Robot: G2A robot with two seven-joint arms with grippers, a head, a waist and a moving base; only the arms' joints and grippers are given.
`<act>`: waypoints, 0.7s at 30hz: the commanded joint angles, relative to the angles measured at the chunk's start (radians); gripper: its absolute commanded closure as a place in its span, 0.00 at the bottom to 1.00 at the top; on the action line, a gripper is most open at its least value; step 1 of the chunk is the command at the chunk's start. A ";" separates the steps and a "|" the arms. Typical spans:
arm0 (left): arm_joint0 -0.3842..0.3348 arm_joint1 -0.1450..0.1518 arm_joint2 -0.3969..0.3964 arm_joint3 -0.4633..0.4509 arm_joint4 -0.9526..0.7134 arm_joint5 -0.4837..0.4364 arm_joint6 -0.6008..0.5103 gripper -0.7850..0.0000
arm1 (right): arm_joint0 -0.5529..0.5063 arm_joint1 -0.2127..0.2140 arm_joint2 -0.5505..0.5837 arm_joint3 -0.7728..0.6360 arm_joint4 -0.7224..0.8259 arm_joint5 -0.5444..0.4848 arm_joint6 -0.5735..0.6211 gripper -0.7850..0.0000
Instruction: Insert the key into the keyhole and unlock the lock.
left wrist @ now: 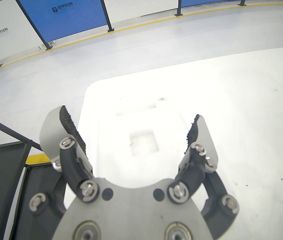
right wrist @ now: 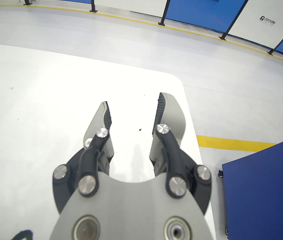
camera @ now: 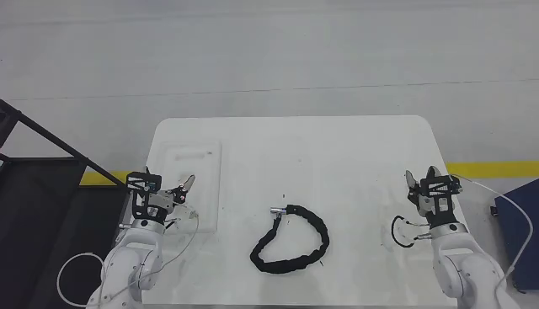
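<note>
Counter (camera: 370, 157) carries the black chain lock (camera: 322, 233) between our arms, its loop lying slantwise; its metal end (camera: 274, 212) faces our left pincer (left wrist: 131, 116), the nearer; that and the right pincer (right wrist: 133, 102) gape empty; the key we cannot make out.

One logo and word, printed alike, mark the blue and white fence panels (left wrist: 61, 13).

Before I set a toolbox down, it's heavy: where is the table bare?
Bare: the far half of the table beyond the chain lock, and the stretch between lock and right gripper. Crowded: the left side, with the white tray and left gripper over it.
</note>
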 commanded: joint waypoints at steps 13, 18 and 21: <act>0.000 0.000 0.000 0.000 0.000 0.000 0.000 0.00 | 0.000 0.000 0.000 0.000 0.000 0.000 0.000 0.57; -0.003 -0.001 0.000 -0.001 0.028 0.000 0.004 0.00 | 0.000 0.000 0.000 0.000 0.000 0.000 0.000 0.00; -0.002 -0.001 -0.007 -0.008 0.055 0.008 0.002 0.00 | 0.000 0.000 0.000 0.000 0.000 0.000 0.000 0.00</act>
